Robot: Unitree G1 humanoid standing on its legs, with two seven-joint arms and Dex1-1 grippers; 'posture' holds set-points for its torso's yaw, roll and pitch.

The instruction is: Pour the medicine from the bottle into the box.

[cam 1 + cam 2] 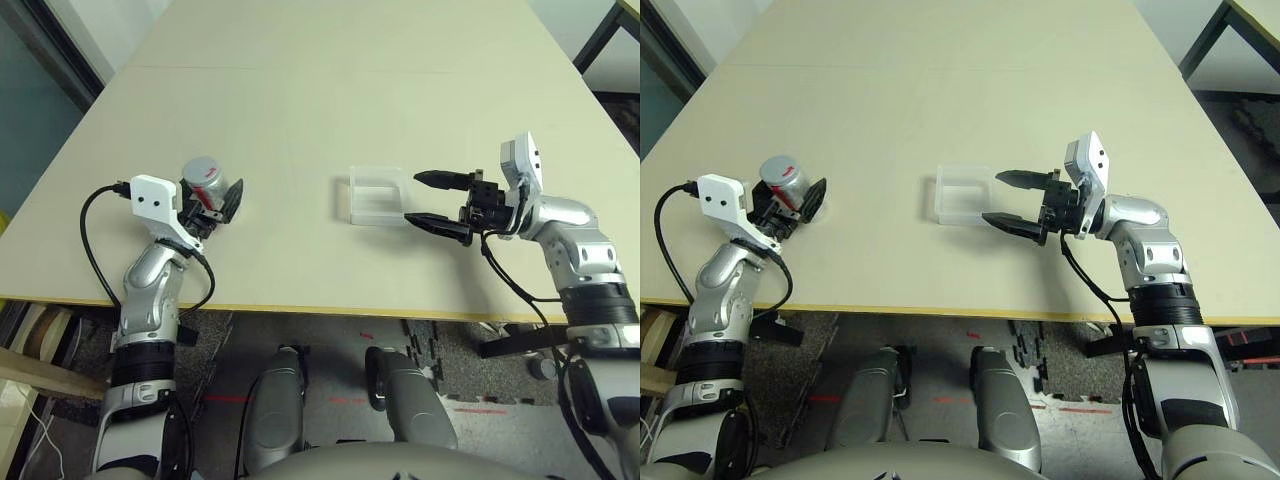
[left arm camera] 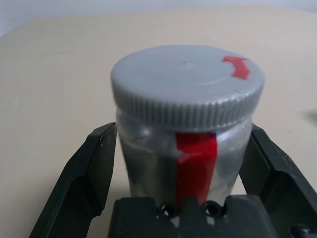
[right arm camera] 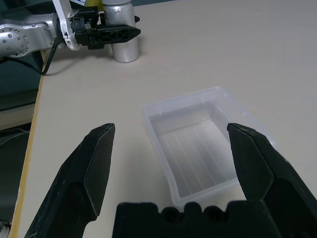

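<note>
In the left wrist view, capped bottle [image 2: 185, 129] between claw fingers [image 2: 91, 173]

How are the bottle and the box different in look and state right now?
The bottle is an opaque silver-grey cylinder with a red stripe; the box is a clear, shallow, roughly square tray. The bottle is capped; the box lies open. The left gripper brackets the bottle; the right gripper faces the box, open. Both stand on the table.
</note>
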